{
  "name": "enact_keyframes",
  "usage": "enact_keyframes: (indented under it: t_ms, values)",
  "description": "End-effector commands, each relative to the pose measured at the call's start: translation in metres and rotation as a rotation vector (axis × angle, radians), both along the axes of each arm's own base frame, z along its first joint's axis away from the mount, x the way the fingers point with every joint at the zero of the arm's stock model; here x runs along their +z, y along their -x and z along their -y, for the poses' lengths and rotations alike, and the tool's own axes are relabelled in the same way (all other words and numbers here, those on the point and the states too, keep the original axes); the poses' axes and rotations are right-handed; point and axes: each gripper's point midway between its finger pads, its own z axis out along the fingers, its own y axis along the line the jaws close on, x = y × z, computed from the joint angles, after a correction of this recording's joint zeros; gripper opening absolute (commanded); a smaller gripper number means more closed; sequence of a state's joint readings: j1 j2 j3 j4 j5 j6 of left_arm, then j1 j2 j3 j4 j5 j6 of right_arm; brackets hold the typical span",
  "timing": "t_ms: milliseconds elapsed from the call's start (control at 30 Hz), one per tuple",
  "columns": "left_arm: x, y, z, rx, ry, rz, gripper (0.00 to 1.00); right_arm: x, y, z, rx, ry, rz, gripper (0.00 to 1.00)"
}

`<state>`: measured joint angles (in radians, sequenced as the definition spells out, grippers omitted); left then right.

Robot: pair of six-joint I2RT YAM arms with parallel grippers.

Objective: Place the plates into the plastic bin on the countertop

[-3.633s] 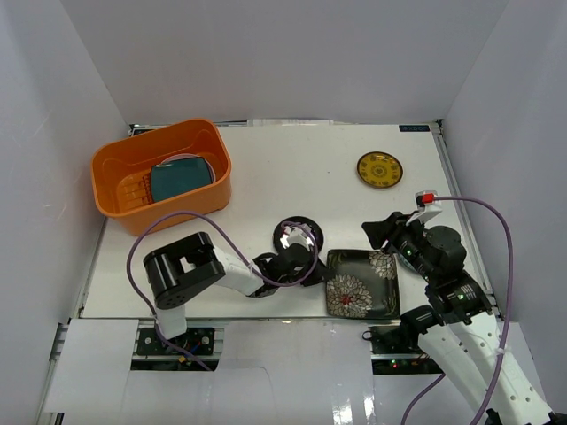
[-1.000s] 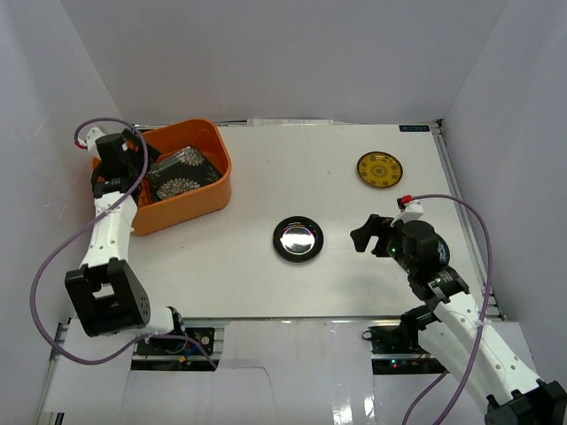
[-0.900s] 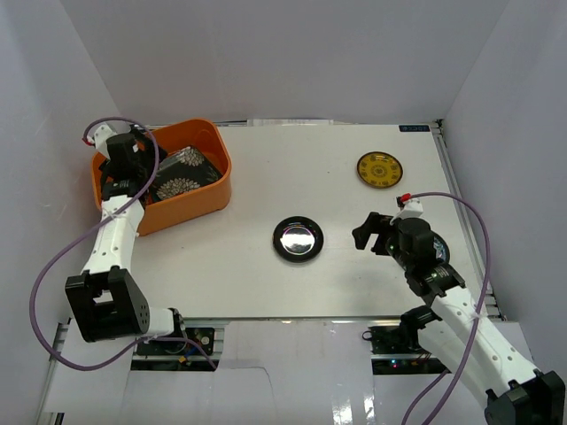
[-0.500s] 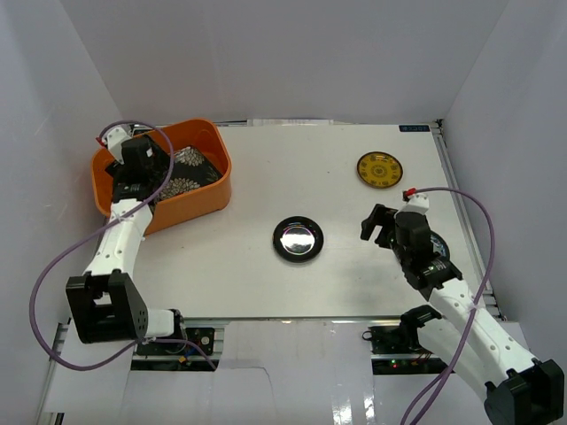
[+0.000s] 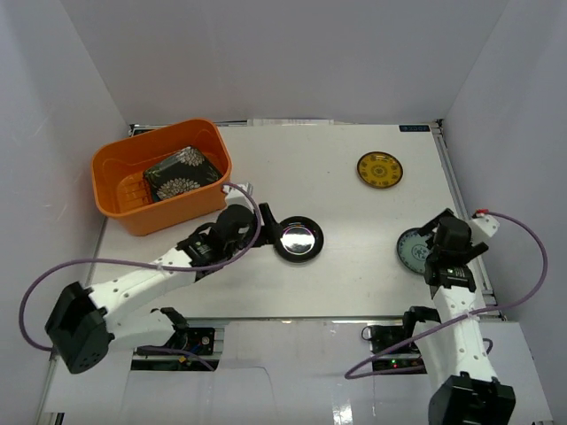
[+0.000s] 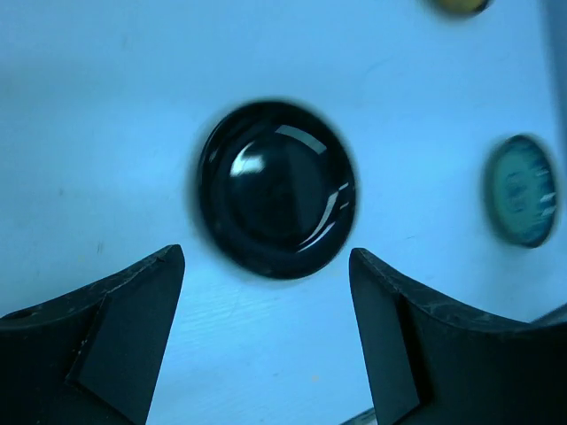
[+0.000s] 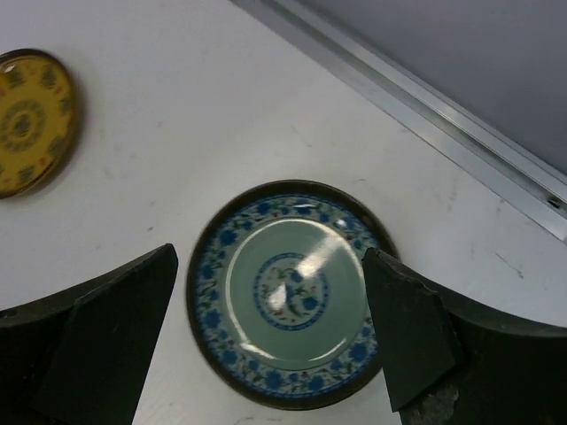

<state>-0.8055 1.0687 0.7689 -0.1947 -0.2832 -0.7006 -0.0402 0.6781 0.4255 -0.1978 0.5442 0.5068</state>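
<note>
The flat white countertop (image 5: 354, 212) carries the orange rectangular plastic bin (image 5: 177, 212) at its far left corner, with the black floral square plate (image 5: 182, 174) lying inside it. Near the middle, the glossy black round plate (image 5: 298, 239) sits just ahead of the left gripper (image 6: 266, 345), whose fingers are spread wide with nothing between them. By the right edge, the light-blue patterned round plate (image 7: 288, 292) lies below the right gripper (image 7: 270, 354), its fingers likewise spread and holding nothing, while the small yellow patterned round plate (image 5: 380, 169) rests farther back, apart from both.
</note>
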Motion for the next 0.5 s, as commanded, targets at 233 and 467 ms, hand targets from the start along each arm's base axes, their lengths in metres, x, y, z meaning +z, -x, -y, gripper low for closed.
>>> enact_keyframes:
  t_ms: [233, 467]
  values:
    - [-0.094, -0.003, 0.025, 0.013, 0.082, -0.178, 0.88, -0.089, 0.042, 0.029, -0.196, -0.392, -0.067, 0.91]
    - [-0.145, -0.018, 0.031, 0.048, 0.095, -0.293, 0.89, -0.120, 0.023, -0.005, -0.063, -0.588, -0.023, 0.76]
